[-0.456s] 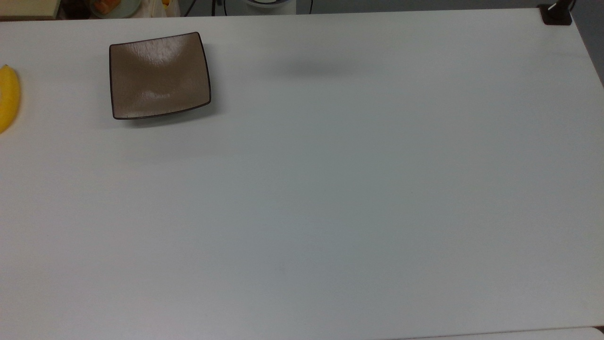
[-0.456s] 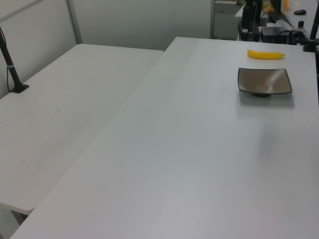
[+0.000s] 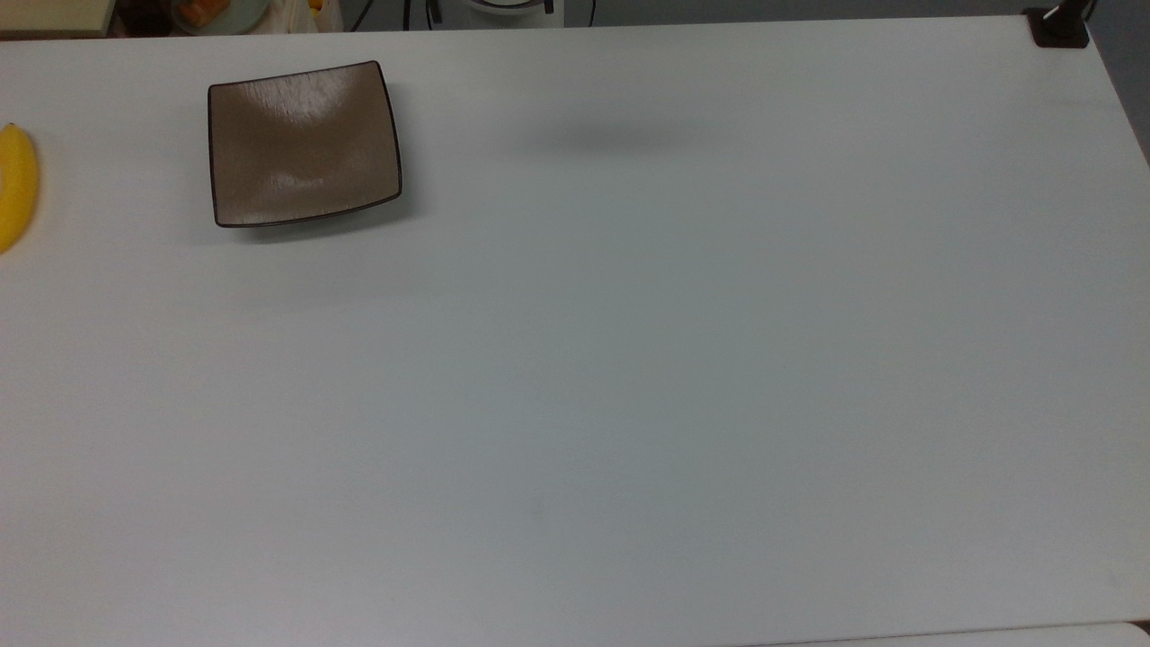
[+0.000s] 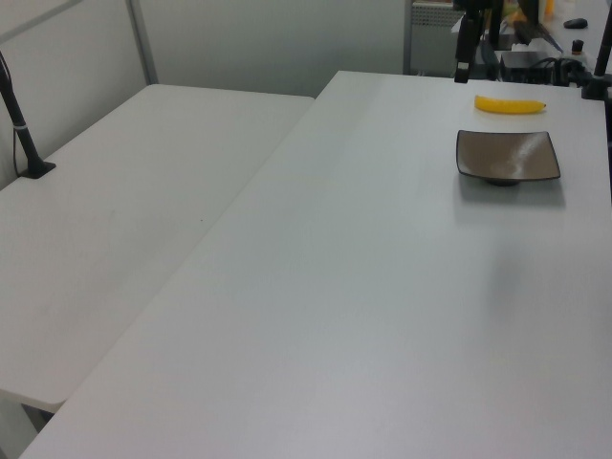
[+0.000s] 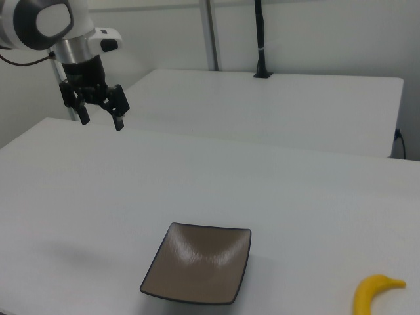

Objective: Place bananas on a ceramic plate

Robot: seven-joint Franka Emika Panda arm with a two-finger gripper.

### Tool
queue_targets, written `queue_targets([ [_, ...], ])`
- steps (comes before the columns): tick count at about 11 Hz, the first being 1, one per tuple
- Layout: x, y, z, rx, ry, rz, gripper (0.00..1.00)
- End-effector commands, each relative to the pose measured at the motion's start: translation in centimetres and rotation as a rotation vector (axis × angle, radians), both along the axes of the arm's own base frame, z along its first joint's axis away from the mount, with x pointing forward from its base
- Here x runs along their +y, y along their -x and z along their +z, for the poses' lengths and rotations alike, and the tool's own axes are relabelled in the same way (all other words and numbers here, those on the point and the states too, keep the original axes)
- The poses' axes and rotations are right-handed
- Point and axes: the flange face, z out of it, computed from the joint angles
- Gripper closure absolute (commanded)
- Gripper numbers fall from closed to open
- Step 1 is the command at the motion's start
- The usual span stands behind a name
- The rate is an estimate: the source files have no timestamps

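White bench point(image 3: 629, 359) fills most of the top view, its surface bare apart from two things near one end; a second white bench point(image 4: 124, 220) stands alongside it, on the left view's left, with a black post point(image 4: 19, 124) clamped at its edge; pale wall panels close off the background in the left view and the right view. Next in size, the arm point(image 5: 59, 33) hangs over the far end of the main bench at the right view's upper left, white with dark joints; below it the gripper point(image 5: 100, 117) points down, well above the surface and well apart from both task things, its two black fingers spread wide with nothing between them. The plate point(image 3: 304, 144), square, glossy brown with a thin dark rim, sits flat on the bench at the top view's upper left and has nothing on it; in the right view it lies toward the bottom centre point(image 5: 197, 264). The banana point(image 3: 16, 186), yellow and curved, lies on the bench at the top view's left edge, apart from the plate and not touching it; in the left view it lies just beyond the plate point(image 4: 509, 104).
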Motion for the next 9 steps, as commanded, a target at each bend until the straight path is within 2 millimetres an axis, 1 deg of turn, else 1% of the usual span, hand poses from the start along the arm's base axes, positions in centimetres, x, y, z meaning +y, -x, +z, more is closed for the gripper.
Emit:
queue_targets([
  [1,-3.0,-0.4,0.3,-0.025,0.015,-0.053,0.0],
  [2,-4.9,-1.1,0.8,-0.038,0.013,-0.088,0.0],
  [3,-7.2,-1.8,1.6,-0.058,0.013,-0.131,0.0],
  [5,-11.8,-3.5,1.9,-0.067,0.015,-0.209,0.0],
  [8,-20.9,-6.0,1.5,-0.085,0.032,-0.356,0.0],
  [9,-24.4,-6.5,0.7,-0.078,0.039,-0.405,0.0],
])
